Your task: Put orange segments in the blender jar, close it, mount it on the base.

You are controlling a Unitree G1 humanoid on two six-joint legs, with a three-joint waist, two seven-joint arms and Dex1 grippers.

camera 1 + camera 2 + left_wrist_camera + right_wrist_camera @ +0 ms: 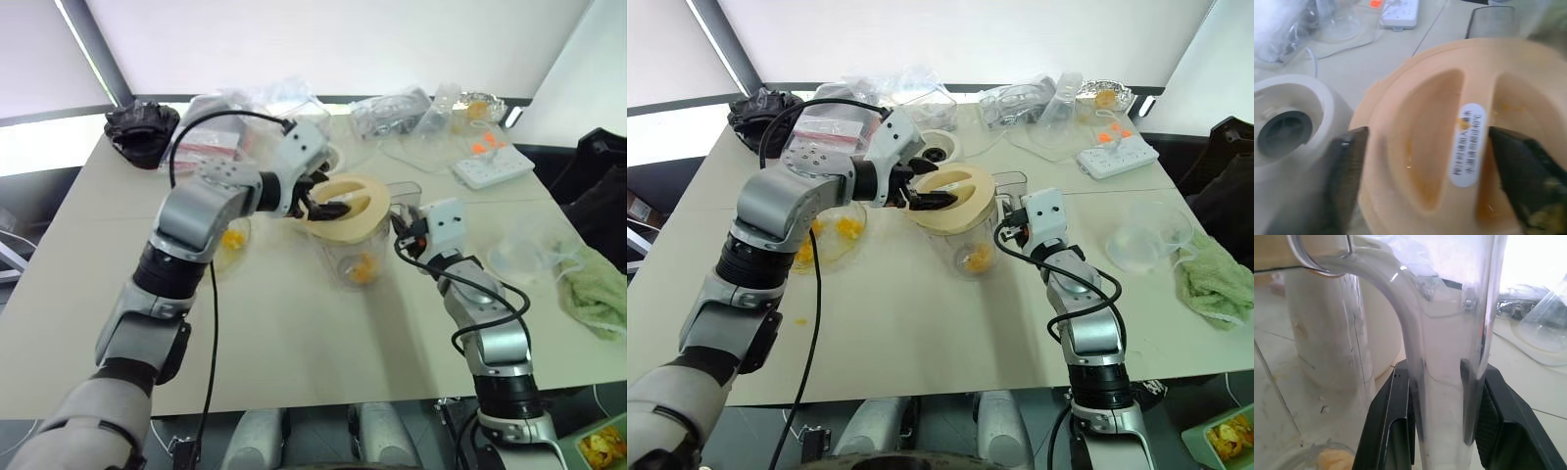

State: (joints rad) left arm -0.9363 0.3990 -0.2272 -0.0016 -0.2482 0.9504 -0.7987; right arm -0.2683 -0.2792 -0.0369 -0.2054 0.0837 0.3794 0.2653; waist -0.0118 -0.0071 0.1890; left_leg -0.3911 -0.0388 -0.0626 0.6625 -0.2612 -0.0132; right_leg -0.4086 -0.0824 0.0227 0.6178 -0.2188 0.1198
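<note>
Left eye view: the blender jar (361, 257), clear plastic, stands at frame centre on the pale table (294, 343), w/ orange segments (362, 268) glossy at its bottom. A round cream lid (345, 208), smooth w/ two scooped hollows, sits tilted on the jar mouth. The left gripper (315, 201) reaches in from the left, black fingers spread apart over the lid, not clamped. The right gripper (400, 233) comes from lower right & is clamped on the jar's side handle. Clutter crowds the upper part: a dark crumpled cloth (140, 129) upper left, clear plastic bags (397, 113) top centre, a white power strip (493, 164) w/ orange-red pieces behind it upper right, a green towel (596, 294) at the right edge. A shallow glass bowl (233, 240) w/ more yellow pieces sits left of the jar, partly behind the left arm.

Right eye view: the white base (938, 149) shows just behind the left wrist, above the lid in frame. A small clear cup (1151, 235) lies right of the jar, near the towel.

Left wrist view: the lid fills the middle, matte cream w/ a white printed sticker (1467, 143) on its central ridge. Black fingers (1349, 166) stand apart on either side of the ridge. The base, rounded white w/ a grey ribbed socket, is at the left edge, just beside the lid.

Right wrist view: the two black fingers (1388, 426) press both sides of the clear curved handle (1442, 382). An orange piece shows lower left thru the jar wall.
</note>
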